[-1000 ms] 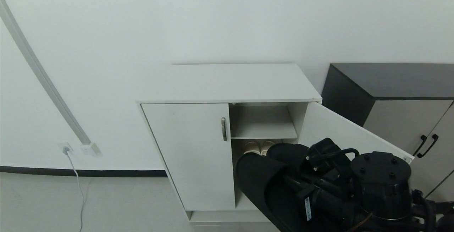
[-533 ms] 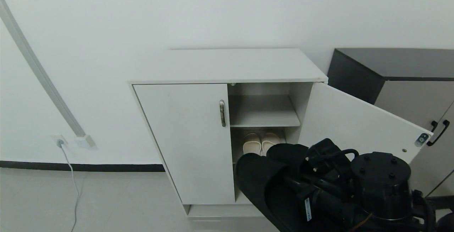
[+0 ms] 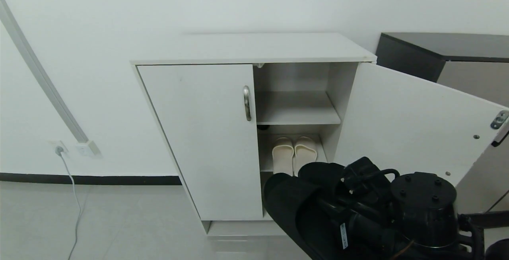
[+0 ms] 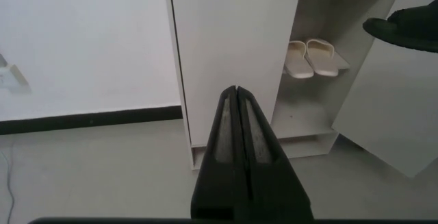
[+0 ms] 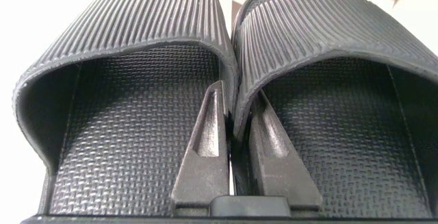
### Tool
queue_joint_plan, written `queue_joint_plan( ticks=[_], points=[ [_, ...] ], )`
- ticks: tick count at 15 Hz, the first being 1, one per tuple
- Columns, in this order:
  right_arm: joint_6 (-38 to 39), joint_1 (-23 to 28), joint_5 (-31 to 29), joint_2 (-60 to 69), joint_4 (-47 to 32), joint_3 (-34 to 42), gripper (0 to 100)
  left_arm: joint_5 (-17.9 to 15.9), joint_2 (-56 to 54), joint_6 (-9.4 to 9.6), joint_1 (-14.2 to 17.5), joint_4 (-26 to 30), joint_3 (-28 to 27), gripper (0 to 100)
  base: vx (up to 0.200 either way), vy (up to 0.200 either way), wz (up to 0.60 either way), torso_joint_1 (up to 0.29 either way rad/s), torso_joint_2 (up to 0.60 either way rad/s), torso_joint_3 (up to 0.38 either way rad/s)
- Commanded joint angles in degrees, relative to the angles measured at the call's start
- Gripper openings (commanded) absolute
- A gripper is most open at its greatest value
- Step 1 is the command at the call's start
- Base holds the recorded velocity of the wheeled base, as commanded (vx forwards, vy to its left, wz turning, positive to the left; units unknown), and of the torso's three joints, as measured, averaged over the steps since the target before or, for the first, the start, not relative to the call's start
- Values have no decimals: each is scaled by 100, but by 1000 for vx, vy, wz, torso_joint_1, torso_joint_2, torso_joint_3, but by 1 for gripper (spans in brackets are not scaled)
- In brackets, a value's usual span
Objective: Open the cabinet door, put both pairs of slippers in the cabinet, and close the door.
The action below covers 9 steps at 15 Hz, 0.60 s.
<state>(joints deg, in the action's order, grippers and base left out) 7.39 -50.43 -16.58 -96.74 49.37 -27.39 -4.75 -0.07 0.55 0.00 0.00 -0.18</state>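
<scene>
The white cabinet (image 3: 254, 47) has its right door (image 3: 413, 121) swung open and its left door (image 3: 203, 140) closed. A cream pair of slippers (image 3: 294, 154) lies on the lower shelf, also seen as the cream slippers (image 4: 315, 58). My right gripper (image 5: 233, 131) is shut on the inner edges of a black pair of slippers (image 5: 226, 80), held in front of the open side; the black slippers (image 3: 302, 196) sit low in the head view. My left gripper (image 4: 237, 107) is shut with nothing in it, low in front of the closed left door.
A dark cabinet (image 3: 441, 53) stands to the right, behind the open door. A wall socket with a cable (image 3: 59, 150) is on the left wall above a black skirting strip. A grey floor (image 3: 99, 220) lies open to the left. The upper shelf (image 3: 296, 111) is bare.
The head camera has tilted or dropped, so the cabinet sits higher in view and more of its interior and the cream slippers shows. The right arm with the black slippers holds its place.
</scene>
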Motion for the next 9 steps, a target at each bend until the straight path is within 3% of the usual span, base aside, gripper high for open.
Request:
queue_joint_plan(
  ticks=[1,7,9],
  points=[
    [0,-2,-3,-81,29,15,0,1,7,-2,0,0,1,0,0,0,0,-105,452,354],
    [0,-2,-21,-231,178,15,0,1,7,-2,0,0,1,0,0,0,0,-60,440,385],
    [0,-2,-21,-231,178,6,0,1,7,7,0,0,1,0,0,0,0,0,247,239]
  ],
)
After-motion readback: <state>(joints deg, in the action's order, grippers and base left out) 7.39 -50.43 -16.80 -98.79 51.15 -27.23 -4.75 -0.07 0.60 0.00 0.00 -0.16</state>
